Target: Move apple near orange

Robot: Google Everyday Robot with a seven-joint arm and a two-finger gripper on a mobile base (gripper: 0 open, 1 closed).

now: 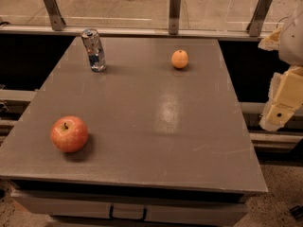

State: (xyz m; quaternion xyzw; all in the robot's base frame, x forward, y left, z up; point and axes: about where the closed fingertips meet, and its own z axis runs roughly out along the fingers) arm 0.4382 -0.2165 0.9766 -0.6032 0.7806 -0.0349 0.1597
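The apple sits on the near left part of the bench, stem up, close to the near edge and a little in from the left edge. The orange rests on the far side of the bench, right of the middle, well apart from the apple. A wide stretch of dark grey bench top lies between them on a diagonal. A shiny drinks can stands at the far left, leaning slightly. It is roughly level with the orange, well to its left, and far beyond the apple. Both fruits lie free on the bench top.

The gripper hangs off to the right, beyond the bench's right edge, about midway between near and far. It is cream coloured and well apart from the apple, the orange and the can. It is fully open. Metal posts stand in a row along the far side. A dark handle shows on the front below the near edge
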